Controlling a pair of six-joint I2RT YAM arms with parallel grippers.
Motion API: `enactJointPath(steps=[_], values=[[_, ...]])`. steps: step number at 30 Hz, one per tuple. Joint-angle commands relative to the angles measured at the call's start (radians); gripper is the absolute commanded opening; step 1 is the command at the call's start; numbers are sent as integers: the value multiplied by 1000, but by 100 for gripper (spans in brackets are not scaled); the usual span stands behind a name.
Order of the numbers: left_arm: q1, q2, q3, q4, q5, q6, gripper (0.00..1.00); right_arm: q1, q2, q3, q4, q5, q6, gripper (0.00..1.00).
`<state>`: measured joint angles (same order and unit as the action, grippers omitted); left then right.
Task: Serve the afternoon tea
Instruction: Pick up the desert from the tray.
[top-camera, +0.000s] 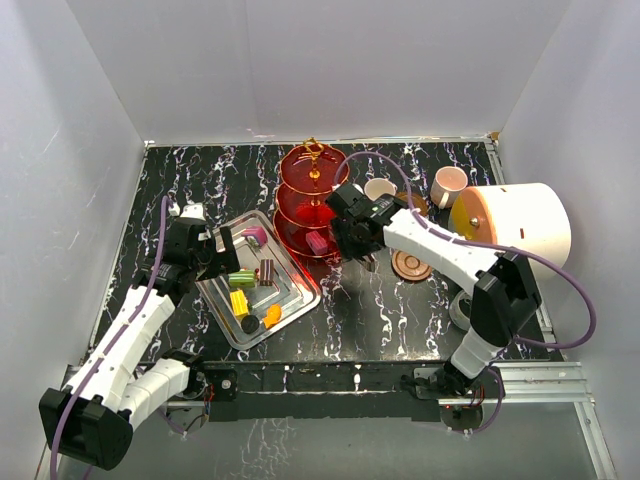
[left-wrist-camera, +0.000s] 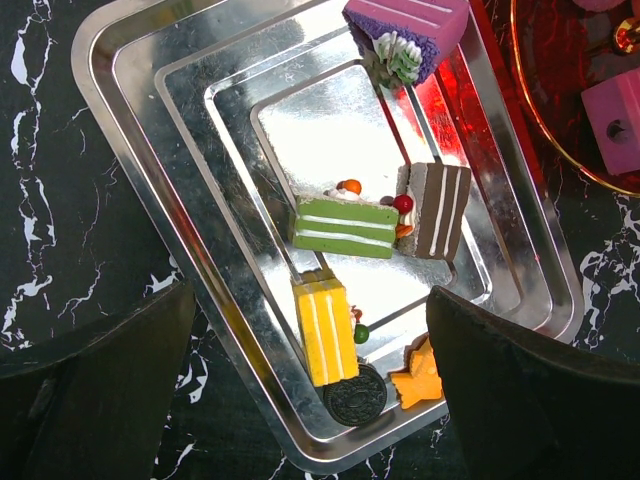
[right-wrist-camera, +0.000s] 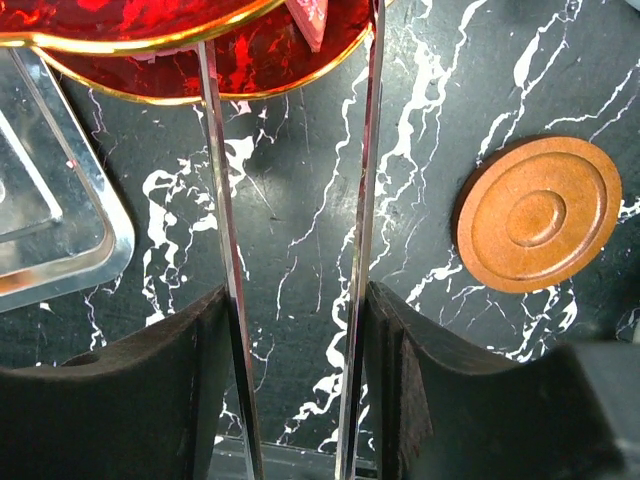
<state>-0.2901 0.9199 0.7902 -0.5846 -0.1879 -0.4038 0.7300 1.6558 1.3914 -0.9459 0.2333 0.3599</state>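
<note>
The stand is translucent red rimmed gold, the tray silver, the table black veined white.

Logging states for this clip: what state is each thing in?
left gripper: jaws open, empty
right gripper: jaws part open around tongs
stand: upright, pink sweet on lowest tier
tray: flat, holding sweets
saucer: bare, lying flat
pink cup: upright

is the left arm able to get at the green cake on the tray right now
Probably yes: the left hand hangs open above the tray, and nothing covers the green cake.
</note>
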Motion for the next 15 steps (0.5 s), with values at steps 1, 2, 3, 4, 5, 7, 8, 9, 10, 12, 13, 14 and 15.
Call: enactJointPath(steps=[1, 2, 3, 4, 5, 7, 8, 9, 10, 12, 13, 14, 15], values=[[-4, -1, 20, -14, -10, 2, 99, -5, -101, 30, -27, 32, 1, 49], [-3, -2, 19, -15, -10, 2, 99, -4, -115, 26, -37, 24, 5, 49], [-4, -2, 19, -15, -9, 2, 99, -5, -129, 16, -45, 12, 9, 49], [-3, -1, 20, -15, -11, 2, 99, -4, -146, 8, -52, -8, 13, 48], [-3, -4, 19, -15, -11, 2, 99, -5, -163, 0, -65, -23, 18, 48], [-3, -7, 18, -16, -14, 0, 99, -5, -206, -23, -74, -48, 32, 46], [-3, -8, 18, -16, -13, 0, 99, -5, -230, -36, -76, -63, 36, 46], [-3, -9, 18, -16, -15, 0, 99, -6, -252, -46, -81, -83, 42, 45], [-3, -11, 19, -16, -16, 0, 99, -5, -268, -55, -89, -107, 45, 45], [-3, -10, 18, -17, -18, -1, 99, -5, -298, -65, -110, -163, 52, 44], [-3, -12, 19, -17, -20, -1, 99, -4, -314, -72, -114, -193, 54, 43], [-3, -12, 19, -18, -20, -2, 99, -6, -332, -78, -112, -234, 53, 43], [-3, -14, 20, -20, -23, -3, 99, -5, -346, -80, -113, -266, 53, 42]])
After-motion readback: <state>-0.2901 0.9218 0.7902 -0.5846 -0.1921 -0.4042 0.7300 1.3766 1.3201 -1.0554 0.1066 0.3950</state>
